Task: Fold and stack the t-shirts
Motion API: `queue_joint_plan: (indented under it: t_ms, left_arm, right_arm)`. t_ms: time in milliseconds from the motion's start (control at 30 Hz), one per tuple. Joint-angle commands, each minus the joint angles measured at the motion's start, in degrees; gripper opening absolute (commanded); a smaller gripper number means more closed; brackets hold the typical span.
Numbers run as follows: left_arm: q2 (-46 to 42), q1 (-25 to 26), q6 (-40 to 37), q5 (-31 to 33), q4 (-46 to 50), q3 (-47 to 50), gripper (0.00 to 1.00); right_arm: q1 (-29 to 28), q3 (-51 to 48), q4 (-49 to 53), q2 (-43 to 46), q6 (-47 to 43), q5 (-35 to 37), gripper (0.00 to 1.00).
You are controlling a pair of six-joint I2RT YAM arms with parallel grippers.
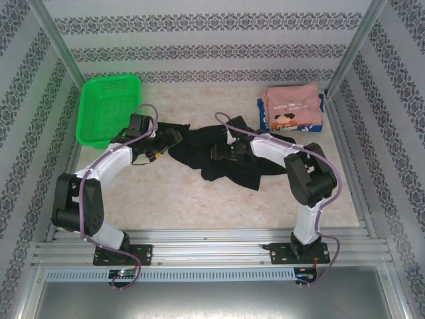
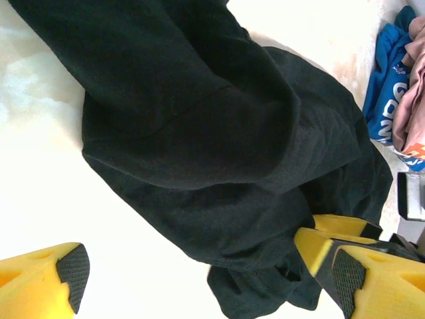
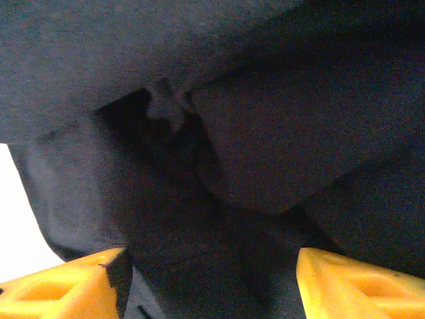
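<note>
Left gripper: jaws wide open, nothing pinched. A bunched edge of the black shirt lies between its fingers, and the left one is over bare table. Right gripper: fingers also apart, pushed into the black shirt, with dark folds filling the gap between them. No pinch visible, but it is closing.

From the top, both grippers meet at the black shirt: the left gripper at its left edge, the right gripper over its middle. The shirt is crumpled and unfolded, mid-table, between the arms.

Pink shirt lies folded on top of the blue shirt at the back right, right next to the black one. The left wrist view catches both at its right edge, pink beside blue. Green basket is at the back left, near the left arm.
</note>
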State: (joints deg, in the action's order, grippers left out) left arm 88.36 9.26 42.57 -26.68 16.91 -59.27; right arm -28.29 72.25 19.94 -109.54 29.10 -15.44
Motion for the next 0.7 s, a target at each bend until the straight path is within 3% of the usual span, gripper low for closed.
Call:
queue_joint_plan:
  t_ms: [0,133,267,433,667]
  left_arm:
    - [0.14,-0.60,2.04,0.98,-1.95,-0.68,0.95]
    - [3.07,-0.47,2.96,-0.27,-4.16,-2.04,0.94]
    - [5.16,-0.47,3.44,-0.52,-4.94,-3.32,0.92]
    - [4.43,-0.47,1.56,0.17,-2.83,-5.35,0.92]
    - [0.95,-0.58,-1.65,1.92,0.35,-6.75,0.93]
  right_arm:
    - [-0.27,1.94,0.07,-1.21,-3.48,3.46,0.66]
    - [-1.03,2.69,-1.55,-1.87,-4.57,2.77,0.60]
    - [-0.83,4.13,-0.66,-2.63,-5.26,2.80,0.21]
    - [-0.91,3.58,-2.29,5.36,-5.72,2.89,0.02]
    - [-1.19,6.51,0.43,16.25,-5.68,-5.10,0.00]
